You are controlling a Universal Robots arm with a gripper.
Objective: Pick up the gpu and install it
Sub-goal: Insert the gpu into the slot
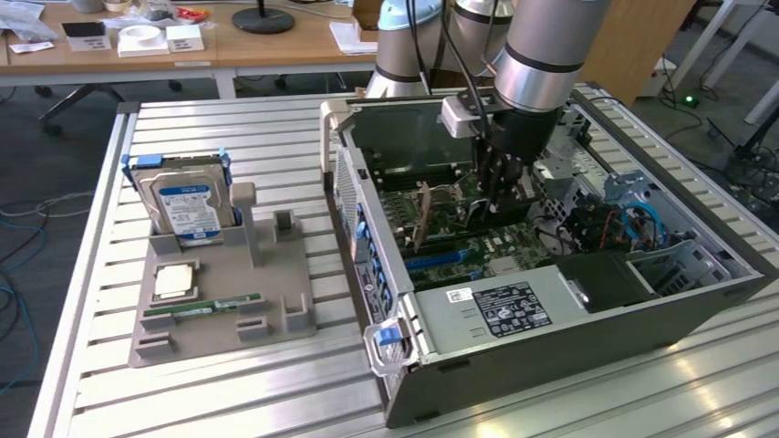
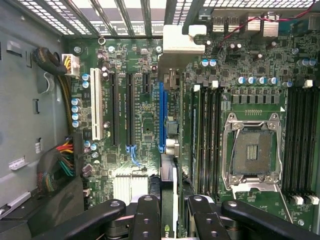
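The gpu (image 2: 169,165) shows edge-on in the wrist view, standing upright along the blue slot (image 2: 161,115) of the motherboard (image 2: 145,130), with its metal bracket (image 2: 182,40) at the case's rear wall. My gripper (image 2: 171,212) is shut on the card's near end, one black finger (image 2: 145,215) on each side of it. In the exterior view the gripper (image 1: 502,205) reaches down inside the open computer case (image 1: 535,365), and the brownish gpu (image 1: 426,217) stands on the exterior view's left of it. Whether the card is seated in the slot I cannot tell.
A grey holder (image 1: 219,301) on the slatted table carries a silver hard drive (image 1: 185,203), a processor chip (image 1: 174,280) and a green RAM stick (image 1: 201,308). Inside the case, an empty CPU socket (image 2: 252,150), cable bundles (image 2: 62,160) and the power supply (image 1: 512,306) surround the slot.
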